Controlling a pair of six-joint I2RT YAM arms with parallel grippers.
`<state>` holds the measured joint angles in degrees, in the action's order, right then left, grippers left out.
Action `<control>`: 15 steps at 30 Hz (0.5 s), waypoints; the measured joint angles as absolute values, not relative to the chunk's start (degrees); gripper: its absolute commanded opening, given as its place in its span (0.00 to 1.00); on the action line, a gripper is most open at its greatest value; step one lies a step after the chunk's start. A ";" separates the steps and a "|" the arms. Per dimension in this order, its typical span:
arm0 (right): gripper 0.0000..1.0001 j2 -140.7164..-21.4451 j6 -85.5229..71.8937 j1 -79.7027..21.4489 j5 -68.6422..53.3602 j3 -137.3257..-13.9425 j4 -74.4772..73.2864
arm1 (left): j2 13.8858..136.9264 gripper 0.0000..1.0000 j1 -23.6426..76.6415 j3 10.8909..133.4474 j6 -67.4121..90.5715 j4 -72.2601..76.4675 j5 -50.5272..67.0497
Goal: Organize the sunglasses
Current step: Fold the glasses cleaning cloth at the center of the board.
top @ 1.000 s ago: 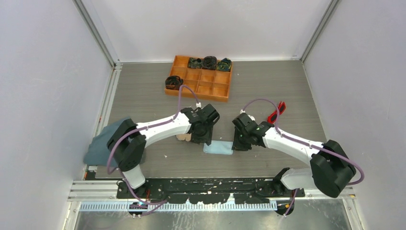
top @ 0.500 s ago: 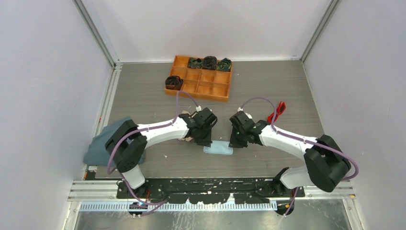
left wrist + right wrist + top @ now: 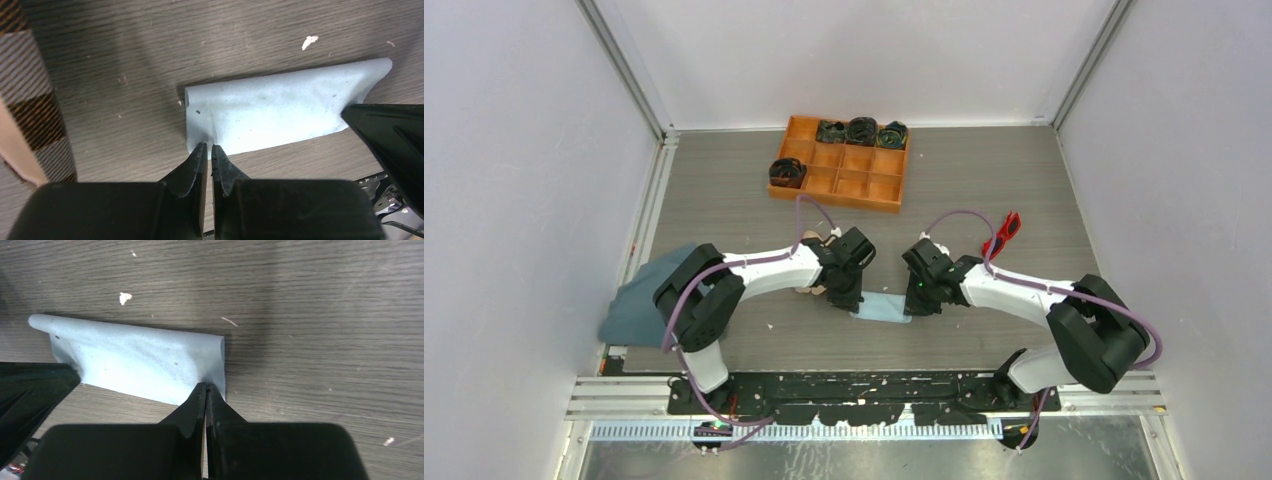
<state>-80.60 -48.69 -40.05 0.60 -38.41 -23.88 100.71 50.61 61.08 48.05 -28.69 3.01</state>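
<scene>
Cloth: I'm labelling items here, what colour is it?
The cloth is light blue, clearest in the left wrist view.

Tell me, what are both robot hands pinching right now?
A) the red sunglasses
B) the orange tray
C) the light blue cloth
C: in the wrist views the left gripper and the right gripper are each shut on an edge of the light blue cloth, while the sunglasses lie apart on the table.
</scene>
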 measured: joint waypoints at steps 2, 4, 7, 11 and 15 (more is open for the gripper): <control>0.01 -80.38 -48.23 -40.12 1.34 -38.85 -25.17 | 100.29 0.11 50.61 61.69 47.64 -30.41 2.59; 0.01 -79.33 -47.83 -40.12 2.26 -39.48 -27.09 | 98.96 0.12 50.61 62.43 47.31 -32.05 1.87; 0.01 -77.41 -47.33 -40.12 3.70 -40.77 -28.77 | 95.88 0.13 50.61 63.75 46.85 -34.13 -0.12; 0.01 -76.73 -46.94 -40.12 4.97 -41.89 -28.60 | 92.90 0.13 50.61 65.76 45.98 -35.68 -2.81; 0.00 -77.76 -46.96 -40.12 4.89 -41.54 -27.77 | 92.33 0.13 50.33 66.30 45.74 -36.29 -3.92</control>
<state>-77.76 -46.96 -40.12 4.89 -41.54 -27.77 92.33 50.33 66.30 45.74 -36.29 -3.92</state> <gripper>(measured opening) 0.054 0.133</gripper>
